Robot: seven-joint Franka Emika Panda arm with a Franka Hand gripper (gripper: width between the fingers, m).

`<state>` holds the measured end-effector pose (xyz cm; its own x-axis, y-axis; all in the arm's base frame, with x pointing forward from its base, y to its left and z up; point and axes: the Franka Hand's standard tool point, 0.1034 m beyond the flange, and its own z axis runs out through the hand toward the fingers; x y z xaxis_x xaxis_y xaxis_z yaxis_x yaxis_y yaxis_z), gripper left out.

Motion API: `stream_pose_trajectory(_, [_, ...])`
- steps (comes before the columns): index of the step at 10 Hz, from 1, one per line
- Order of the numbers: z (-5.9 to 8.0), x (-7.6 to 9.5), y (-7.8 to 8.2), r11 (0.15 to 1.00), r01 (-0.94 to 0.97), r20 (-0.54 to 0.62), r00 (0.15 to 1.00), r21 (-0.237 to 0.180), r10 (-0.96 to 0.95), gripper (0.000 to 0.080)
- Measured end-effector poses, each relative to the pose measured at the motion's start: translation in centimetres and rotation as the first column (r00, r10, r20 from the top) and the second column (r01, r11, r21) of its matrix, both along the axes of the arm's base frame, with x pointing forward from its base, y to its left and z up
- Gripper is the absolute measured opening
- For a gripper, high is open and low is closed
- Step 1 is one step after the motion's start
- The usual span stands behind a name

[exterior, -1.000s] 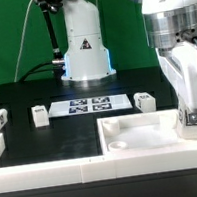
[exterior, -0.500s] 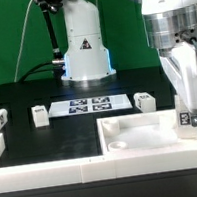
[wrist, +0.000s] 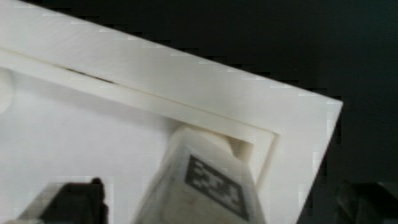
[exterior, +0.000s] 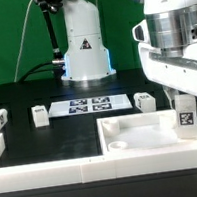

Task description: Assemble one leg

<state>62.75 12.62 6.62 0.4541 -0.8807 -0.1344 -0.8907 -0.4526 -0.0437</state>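
From the exterior view, the leg (exterior: 187, 118), a short blocky white post with a black-and-white tag, stands upright in the white panel's (exterior: 142, 136) corner at that view's right. The gripper (exterior: 185, 93) hovers just above it, fingers spread, holding nothing. In the wrist view, the leg (wrist: 210, 180) shows its tag beside the panel's (wrist: 214, 90) rim corner.
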Motion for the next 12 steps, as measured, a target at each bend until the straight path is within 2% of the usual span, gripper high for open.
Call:
stream_pose_trajectory(3, [0.0,0.02,-0.14,0.954,-0.301,0.043,0.953,-0.001,0.3,0.0649])
stream_pose_trajectory(6, [0.08,0.13,-0.29,0.814,-0.58,0.085,0.811,-0.014,0.579,0.0649])
stream_pose_trajectory(8, [0.06,0.16,-0.52,0.68,-0.732,0.11,0.674,-0.03,0.73,0.0649])
stream_pose_trajectory(9, [0.05,0.15,-0.52,0.676,-0.736,0.11,0.67,-0.03,0.734,0.0649])
stream_pose_trajectory(10, [0.05,0.15,-0.53,0.677,-0.736,0.11,0.67,-0.03,0.734,0.0551])
stream_pose_trajectory(11, [0.04,0.15,-0.53,0.677,-0.736,0.11,0.67,-0.03,0.734,0.0415])
stream_pose_trajectory(12, [0.03,0.14,-0.6,0.677,-0.736,0.109,0.671,-0.031,0.734,0.0415])
